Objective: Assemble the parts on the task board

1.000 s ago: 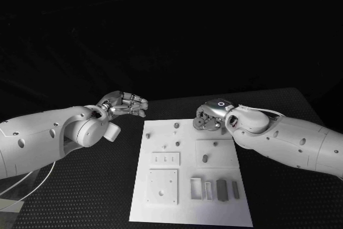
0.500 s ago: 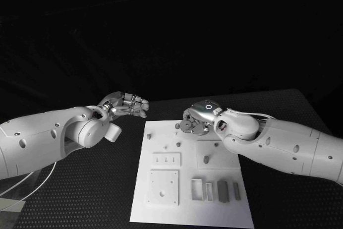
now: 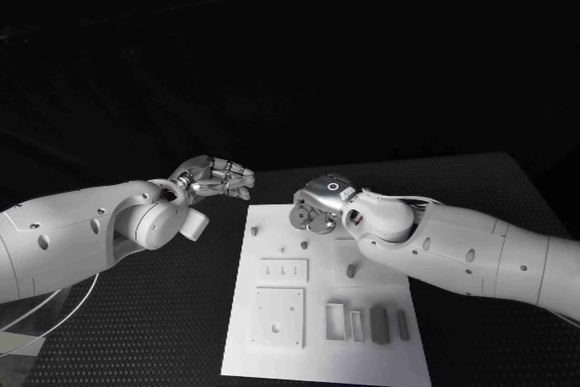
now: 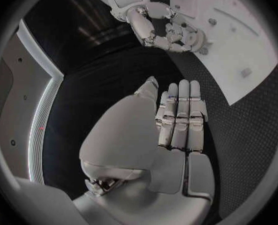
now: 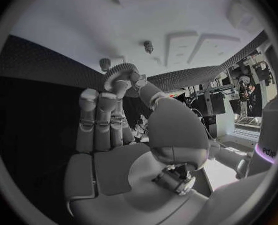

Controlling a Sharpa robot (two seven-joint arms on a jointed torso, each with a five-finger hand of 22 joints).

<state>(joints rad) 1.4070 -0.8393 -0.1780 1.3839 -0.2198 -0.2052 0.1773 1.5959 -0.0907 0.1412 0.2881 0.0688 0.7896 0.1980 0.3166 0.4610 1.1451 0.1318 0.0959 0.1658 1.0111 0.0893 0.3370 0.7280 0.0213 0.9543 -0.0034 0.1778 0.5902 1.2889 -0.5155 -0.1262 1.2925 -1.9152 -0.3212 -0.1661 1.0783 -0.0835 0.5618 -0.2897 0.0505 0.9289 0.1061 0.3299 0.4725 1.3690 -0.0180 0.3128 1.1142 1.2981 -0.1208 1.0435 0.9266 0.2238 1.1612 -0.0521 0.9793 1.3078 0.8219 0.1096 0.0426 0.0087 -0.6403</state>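
Note:
The white task board lies mid-table. My right hand hovers over the board's far end and pinches a small grey gear between thumb and a finger. On the near side of the gear, two short pegs stand up from the board. My left hand hangs off the board's far left corner, its fingers curled in on nothing. Across the dark mat, the left wrist view shows the right hand at the board's edge.
Two grey blocks lie beside two empty white frames at the board's near right. A square plate sits near left, and small pegs stand further up. Black matting surrounds the board.
My right hand has carried the gear leftward along the board's far end, towards the pegs. The left hand has stayed where it was.

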